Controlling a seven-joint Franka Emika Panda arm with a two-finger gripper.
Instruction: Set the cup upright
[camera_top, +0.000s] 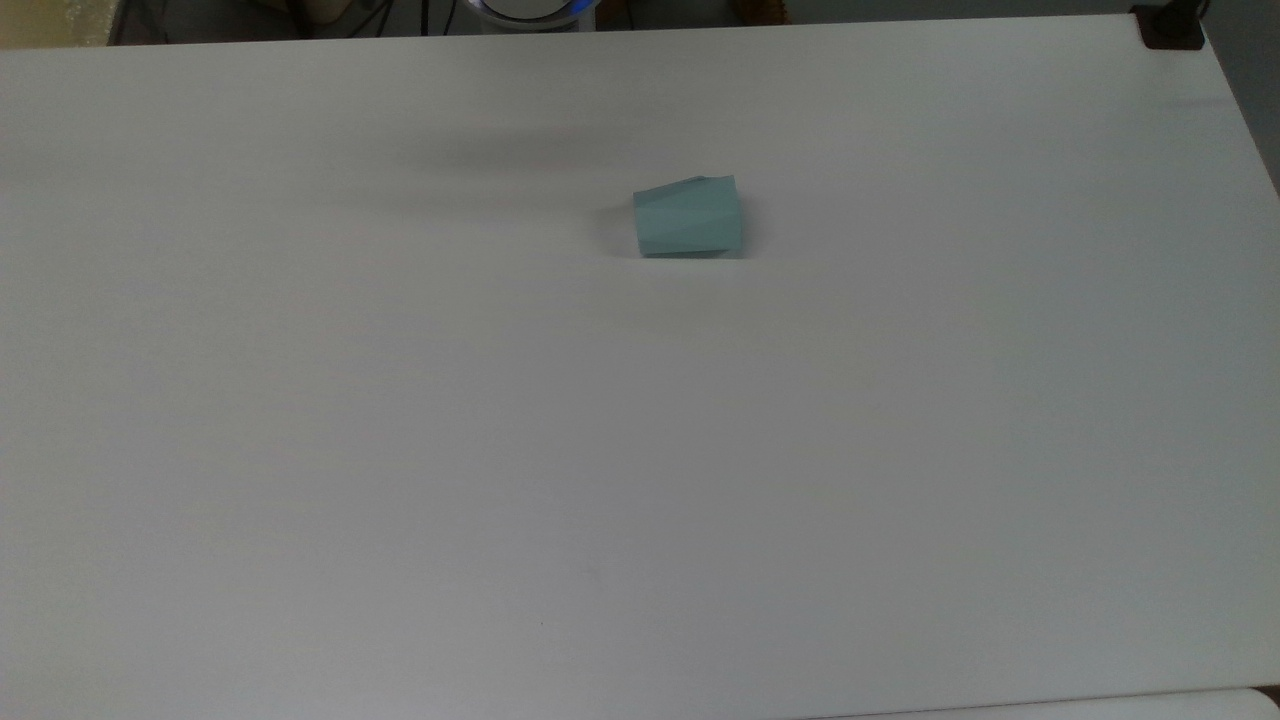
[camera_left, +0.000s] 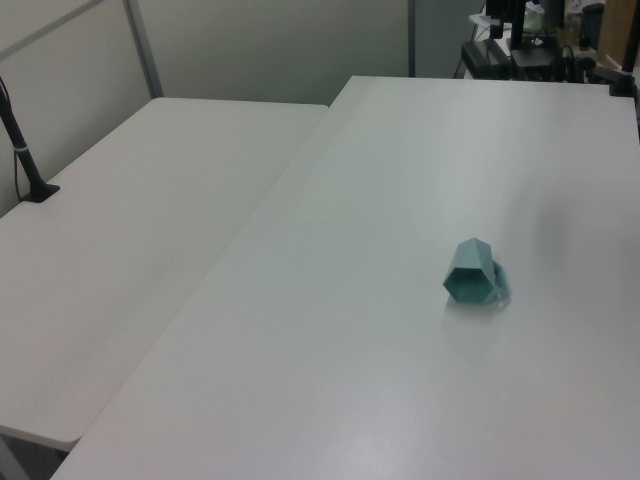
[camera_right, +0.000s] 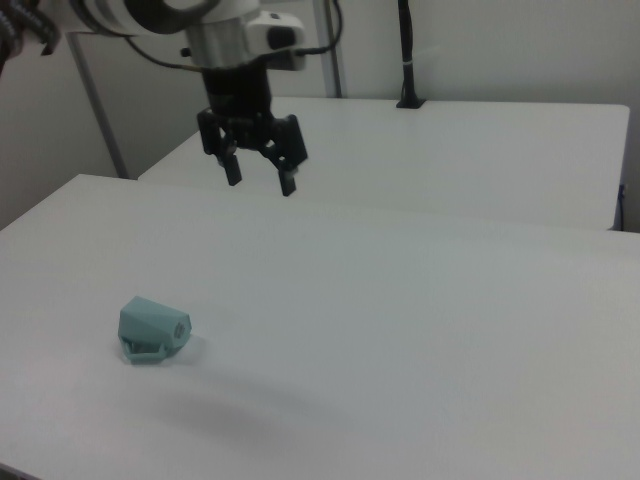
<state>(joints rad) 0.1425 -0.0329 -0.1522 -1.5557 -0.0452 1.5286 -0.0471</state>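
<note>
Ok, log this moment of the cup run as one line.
cup: on its side on table | gripper: open, in the air, apart from cup | upright: not yet

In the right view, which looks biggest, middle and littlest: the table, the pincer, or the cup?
1. The table, by far the biggest.
2. The pincer, open and hanging above the table.
3. The cup, lying on its side.
Pincer and cup look close in size, and the cup is nearer the camera, so that order is unsure.
</note>
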